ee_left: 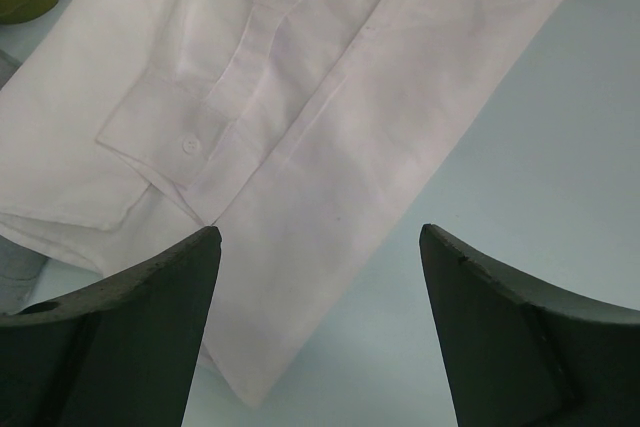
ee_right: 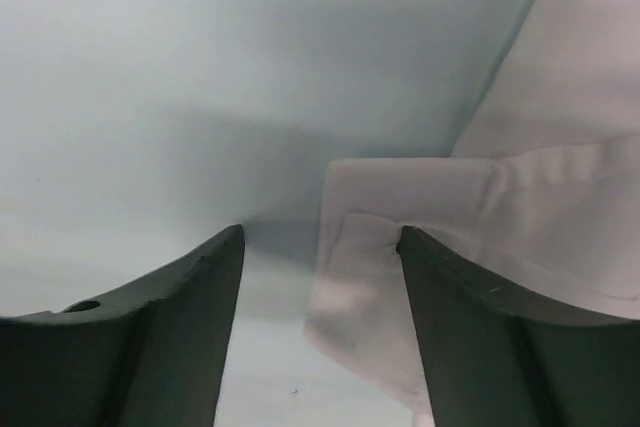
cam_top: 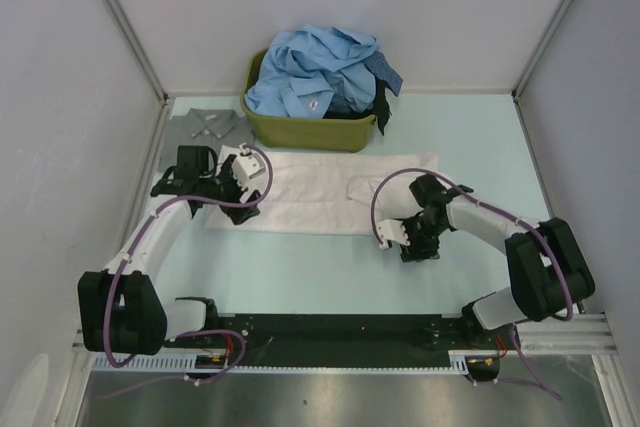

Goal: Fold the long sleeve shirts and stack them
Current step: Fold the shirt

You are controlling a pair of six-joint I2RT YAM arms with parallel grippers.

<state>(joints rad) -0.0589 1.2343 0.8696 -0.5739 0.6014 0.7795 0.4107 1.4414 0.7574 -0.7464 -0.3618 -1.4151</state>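
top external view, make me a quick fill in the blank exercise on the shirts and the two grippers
1. The spread-out shirt on the table is ____ in colour.
2. The heap of shirts in the olive-green tub is mostly light ____.
3. The folded grey shirt lies to the ____ of the tub.
4. The left gripper and the right gripper both have their jaws ____.

Missing words: white; blue; left; open
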